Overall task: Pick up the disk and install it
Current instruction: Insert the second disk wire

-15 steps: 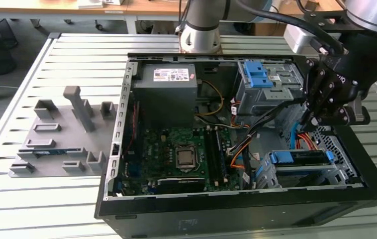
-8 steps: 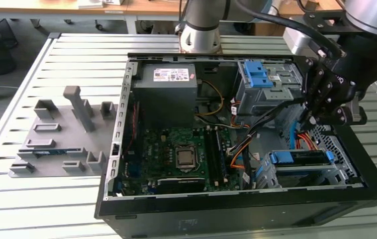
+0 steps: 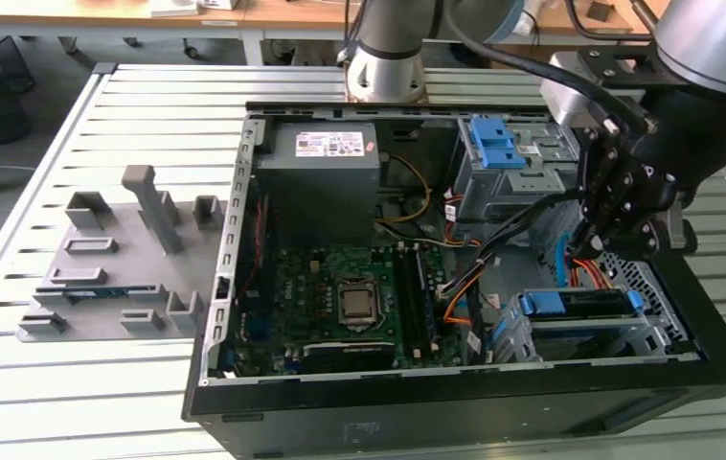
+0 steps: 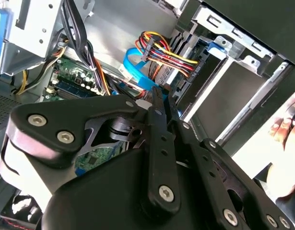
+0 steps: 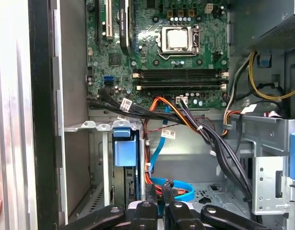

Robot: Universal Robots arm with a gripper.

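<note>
Slatted grey surface (image 3: 146,125) bearing open computer case (image 3: 465,388), gripper (image 3: 619,225) inside, fingers together, holding a cable, exterior view showing disk (image 3: 580,305) seated in bay, first wrist view adding motherboard (image 5: 157,48).

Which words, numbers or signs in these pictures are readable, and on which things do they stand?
None can be read.
White sticker on the grey power supply box: print too small.
Small white tags on the cables in the first wrist view: blurred.
Green motherboard: markings too small.
</note>
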